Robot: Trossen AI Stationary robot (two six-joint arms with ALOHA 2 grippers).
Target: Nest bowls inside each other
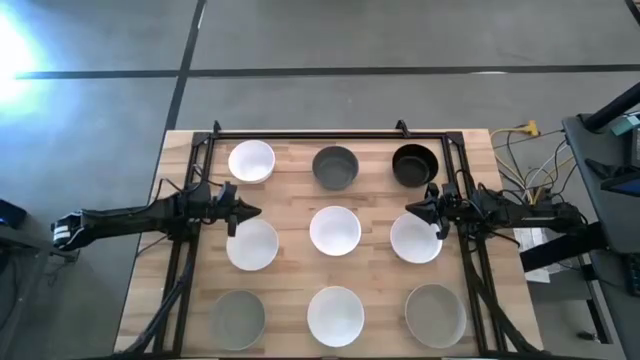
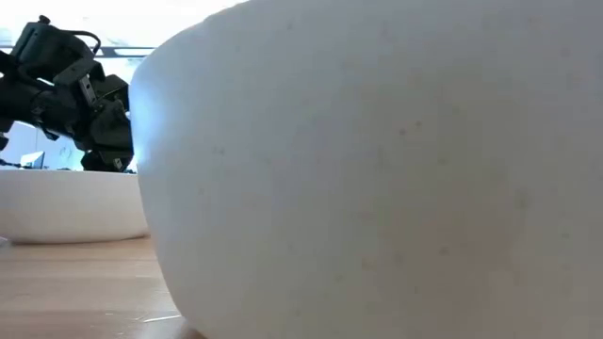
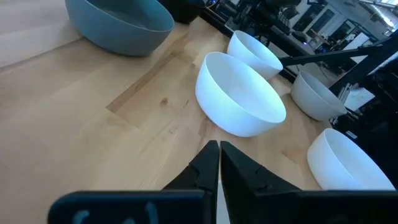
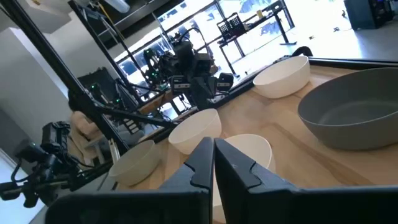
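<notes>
the left gripper has its two dark fingers pressed together, holding nothing; it hovers over the pale wooden table, pointing toward the middle, just above the round white bowl in the middle row's left place. the right gripper also has its fingers closed on nothing and points inward from the other side, just above the smooth white bowl in the middle row's right place. between the two sits the white bowl at the table's centre. nine small round bowls lie in three rows of three, each apart from the others, none nested. the far row holds a white bowl, a dark grey bowl and a black bowl. the near row holds a pale grey-green bowl, a white bowl that fills most of the low view, and another pale grey-green bowl. a black metal frame edges the table on the far side and both flanks.
</notes>
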